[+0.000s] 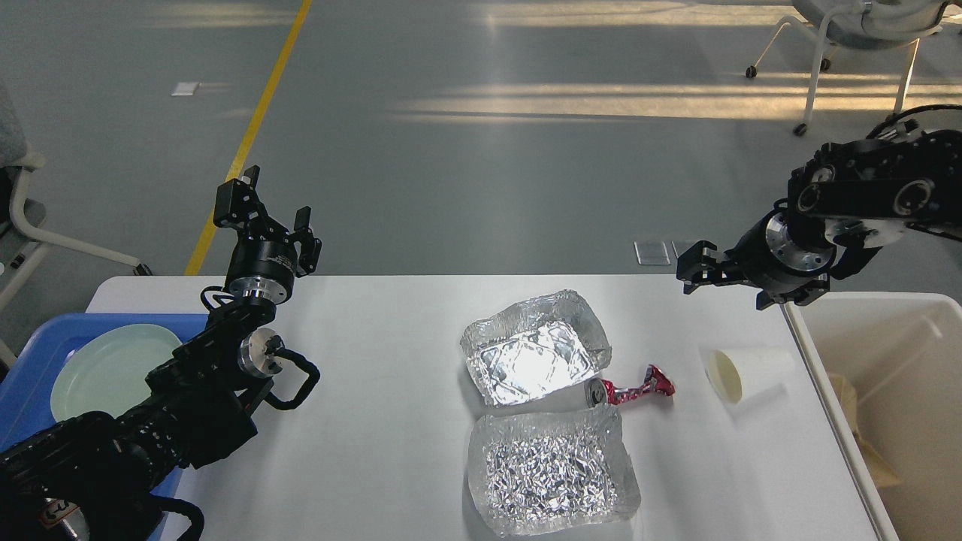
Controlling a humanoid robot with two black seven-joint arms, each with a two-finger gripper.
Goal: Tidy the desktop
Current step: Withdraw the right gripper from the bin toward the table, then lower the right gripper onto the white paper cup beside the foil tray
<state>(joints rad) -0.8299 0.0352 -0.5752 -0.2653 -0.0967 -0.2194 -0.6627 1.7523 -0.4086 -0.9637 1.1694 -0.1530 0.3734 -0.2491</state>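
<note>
No brand or lettering readable anywhere; print on the crushed red-and-silver drink can too small to make out. Spread below both grippers: large matte white rectangular desktop with rounded corners, filling the lower middle of the view. On it, ahead-left of the right gripper's jaws: shiny smooth-bottomed aluminium foil tray, and nearer the camera a second foil tray with a crinkled, glittering bottom, the flattened can lying between them at their right corners. Almost directly beneath the right jaws: white paper cup, on its side, mouth toward the can. Right gripper hanging over the table's far right corner, jaws parted, empty. Left gripper raised beyond the far left edge, fingers pointing level, away from the camera, parted, empty. Behind and below the left jaws: pale green round plate in a blue plastic tray, both partly hidden by the black arm. Deep off-white plastic bin cut off at the right edge, something tan inside, unclear.
</note>
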